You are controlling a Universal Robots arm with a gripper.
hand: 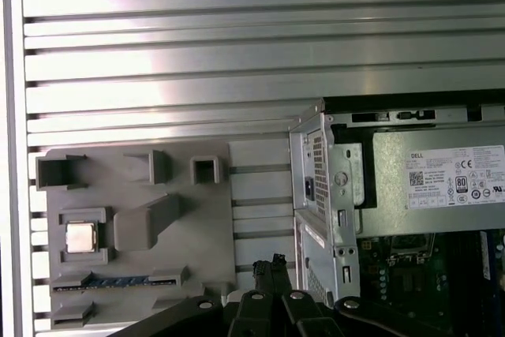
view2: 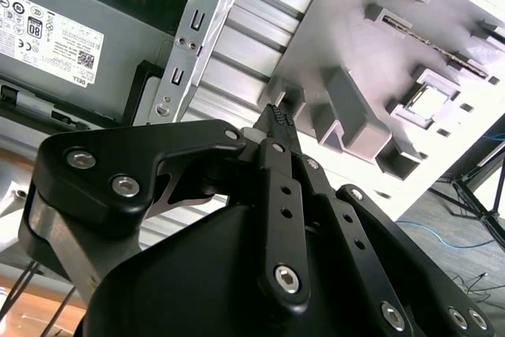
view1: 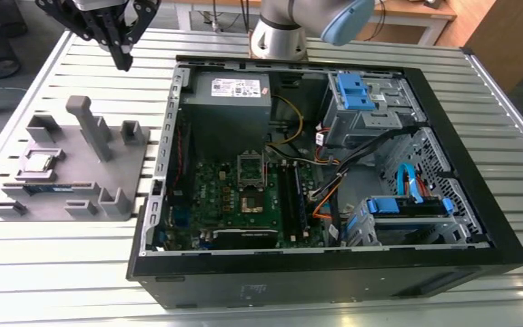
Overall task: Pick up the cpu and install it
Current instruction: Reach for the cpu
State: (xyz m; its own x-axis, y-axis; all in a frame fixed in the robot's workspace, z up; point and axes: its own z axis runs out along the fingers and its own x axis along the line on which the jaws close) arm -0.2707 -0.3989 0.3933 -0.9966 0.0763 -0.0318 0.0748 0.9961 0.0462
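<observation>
My jaws are closed, the two fingertips (view2: 276,120) meeting with nothing between them. They hang high over the desk (view1: 43,272), in the gap between the grey holder (view1: 107,174) and the wall of the open computer case (view1: 334,267). I judge that the step in hand is the approach to the cpu, and the pick itself is not yet begun.

The cpu (view1: 41,162) lies flat in a square pocket of the holder, silvery top upward, on the exterior view's left and well apart from my fingertips. In the first wrist view the cpu (hand: 81,237) is framed by low grey walls, and the memory stick (hand: 118,280) lies in a slot just beside it.

To do this step well, I think I must open the jaws before I go down, not above the pocket at the last moment. The fingers should meet two opposite edges of the chip squarely, so that it lifts level and does not tilt against the pocket walls. The tall post (view1: 87,122) of the holder stands near the pocket, so a straight vertical descent seems safer than a slanted one. A gentle hold on the rim only should be enough, because the chip looks thin and light.
</observation>
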